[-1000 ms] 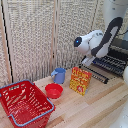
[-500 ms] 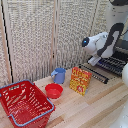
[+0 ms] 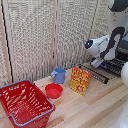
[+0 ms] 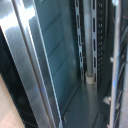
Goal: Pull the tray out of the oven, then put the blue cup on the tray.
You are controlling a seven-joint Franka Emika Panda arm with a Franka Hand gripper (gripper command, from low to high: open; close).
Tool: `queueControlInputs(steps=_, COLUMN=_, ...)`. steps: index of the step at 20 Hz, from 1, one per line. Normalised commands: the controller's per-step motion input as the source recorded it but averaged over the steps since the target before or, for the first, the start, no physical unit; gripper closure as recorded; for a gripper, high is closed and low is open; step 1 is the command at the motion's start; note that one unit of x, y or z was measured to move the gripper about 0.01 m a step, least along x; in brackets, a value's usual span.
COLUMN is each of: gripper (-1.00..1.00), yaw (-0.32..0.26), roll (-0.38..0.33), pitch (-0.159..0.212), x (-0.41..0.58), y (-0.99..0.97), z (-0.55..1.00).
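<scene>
exterior view: the arm reaches in from the exterior view's right, its white wrist hanging over the open front of the oven (image 3: 121,56), most of which is cut off by the frame edge. the tray (image 3: 112,66) shows as dark parallel bars lying low under the wrist, with the oven's door (image 3: 95,73) and its long bar folded down in front. the end effector (image 3: 96,63) is just below the wrist housing, but i cannot tell whether it is wide, narrow or holding anything. the blue cup (image 3: 59,75) stands upright on the wooden tabletop (image 3: 95,107), well apart from the oven, near the red bowl (image 3: 53,90) and an orange-red box (image 3: 79,80). a red basket (image 3: 22,103) sits at the exterior view's left.

wrist view: the camera looks into the oven's grey inside wall (image 4: 65,55), with slotted rails and a bright metal edge; no fingers show here.

handling, as a judgement: the tray looks stiff, light and thin, likely to slide on its rails, best hooked or pinched at its front bar. the cup looks light, rigid plastic, easily tipped; take it across the rim or wall rather than by the handle.
</scene>
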Motion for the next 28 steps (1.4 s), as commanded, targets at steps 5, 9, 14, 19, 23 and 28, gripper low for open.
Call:
queueControlInputs(steps=5, gripper=1.0, yaw=-0.066, roll=0.061, pitch=0.005, x=0.0, y=-0.13, z=0.02)
queueControlInputs(steps=9, gripper=1.0, yaw=-0.09, roll=0.052, pitch=0.001, x=0.014, y=-0.02, z=0.0)
queueControlInputs(steps=14, gripper=1.0, yaw=-0.09, roll=0.057, pitch=0.001, x=0.069, y=0.25, z=0.0)
queueControlInputs(steps=19, gripper=1.0, yaw=-0.098, roll=0.121, pitch=-0.021, x=0.094, y=0.53, z=0.02)
queueControlInputs(steps=23, gripper=1.0, yaw=-0.122, roll=0.147, pitch=-0.052, x=0.111, y=0.64, z=0.0)
queueControlInputs(steps=28, gripper=1.0, yaw=-0.112, roll=0.123, pitch=-0.074, x=0.047, y=0.72, z=-0.03)
